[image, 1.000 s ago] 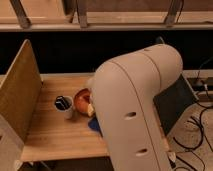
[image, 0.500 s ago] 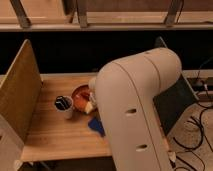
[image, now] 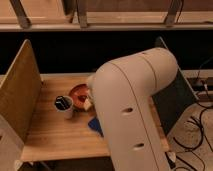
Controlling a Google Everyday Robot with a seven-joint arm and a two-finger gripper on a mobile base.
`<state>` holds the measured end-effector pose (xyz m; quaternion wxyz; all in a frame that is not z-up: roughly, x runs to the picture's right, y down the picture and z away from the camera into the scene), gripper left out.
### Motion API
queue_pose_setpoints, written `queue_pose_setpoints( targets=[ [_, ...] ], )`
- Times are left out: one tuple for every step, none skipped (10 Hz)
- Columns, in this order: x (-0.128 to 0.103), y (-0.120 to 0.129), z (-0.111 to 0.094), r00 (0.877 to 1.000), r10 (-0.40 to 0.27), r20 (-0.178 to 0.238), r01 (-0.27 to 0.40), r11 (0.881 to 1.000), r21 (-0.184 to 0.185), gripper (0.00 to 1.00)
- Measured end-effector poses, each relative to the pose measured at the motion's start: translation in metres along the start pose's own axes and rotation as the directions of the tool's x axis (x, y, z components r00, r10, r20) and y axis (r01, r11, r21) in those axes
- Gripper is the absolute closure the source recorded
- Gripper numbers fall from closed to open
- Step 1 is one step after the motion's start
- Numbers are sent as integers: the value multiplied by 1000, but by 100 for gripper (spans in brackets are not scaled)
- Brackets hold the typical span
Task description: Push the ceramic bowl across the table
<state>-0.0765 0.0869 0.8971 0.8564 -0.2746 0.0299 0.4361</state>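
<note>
The orange-red ceramic bowl (image: 78, 93) sits on the light wooden table (image: 55, 137), left of centre. It is right next to the small white mug (image: 64, 105), at the mug's back right. My gripper (image: 88, 103) is at the bowl's right rim, mostly hidden behind my large white arm (image: 132, 115). Only a pale tip of it shows against the bowl. The arm also covers the bowl's right part.
A flat blue piece (image: 95, 125) lies in front of the bowl, partly under the arm. An upright wooden side panel stands at the left (image: 19, 90) of the table. Cables lie on the floor at right (image: 200, 125).
The bowl has slid a little to the left, closer to the mug. My arm has shifted with it and uncovered more of the blue piece. The mug has stayed put.
</note>
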Motion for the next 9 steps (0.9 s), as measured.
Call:
queue_pose_setpoints(
  targets=[
    [-8,1,-4,1000,-19,12,19,1000,6,37],
    [-13,-2,-7,999,-27,24,27,1000,9,37],
    [-21,-9,-12,998,-35,48,35,999,13,37],
    [-25,-14,-16,997,-34,63,34,999,15,37],
    [-31,-22,-27,995,-31,91,28,999,26,37],
    [-34,-29,-41,993,-27,116,22,999,43,37],
    [-31,-40,-62,989,-12,148,1,997,73,37],
    [-22,-50,-82,984,13,176,-30,995,98,37],
    [-3,-62,-104,978,56,203,-82,989,120,37]
  ],
)
